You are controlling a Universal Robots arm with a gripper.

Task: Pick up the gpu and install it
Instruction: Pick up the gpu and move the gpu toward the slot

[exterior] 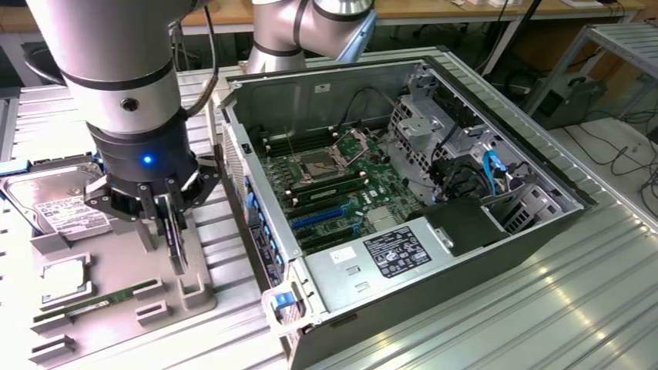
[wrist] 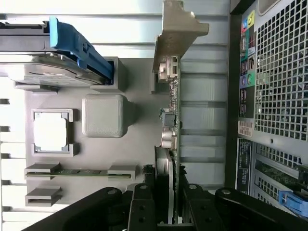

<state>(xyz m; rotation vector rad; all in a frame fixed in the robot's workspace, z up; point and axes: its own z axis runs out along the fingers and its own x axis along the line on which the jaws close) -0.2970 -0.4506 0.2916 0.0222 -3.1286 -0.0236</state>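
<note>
The step in hand is the pick. In the exterior view the hand (exterior: 169, 220) hangs over the grey tray (exterior: 123, 262) on the worktop (exterior: 535, 308), on the exterior view's left of the open case (exterior: 411, 304). It is pinching the gpu (exterior: 178, 248), which stands upright on its long edge at the side of the tray nearest the case.

The wrist view looks along the card. The gpu (wrist: 173, 125) runs edge-on away from the hand (wrist: 168, 214), one finger against each face, and its pale bracket (wrist: 175, 29) is at the far end, reaching past the tray (wrist: 103, 159). I cannot tell whether the lower edge sits in the tray's holder or is just clear of it.

The drive (exterior: 57, 206), the CPU (exterior: 64, 279) and the RAM stick (exterior: 92, 302) lie in their places on the tray. The blue slots (exterior: 317, 221) on the board inside the case are bare, so nothing is installed yet.

As I judge it, the next move calls for a straight lift with no twist, since the card is thin and held near one end. Carrying it over the case wall would call for the bracket turned toward the rear panel.
</note>
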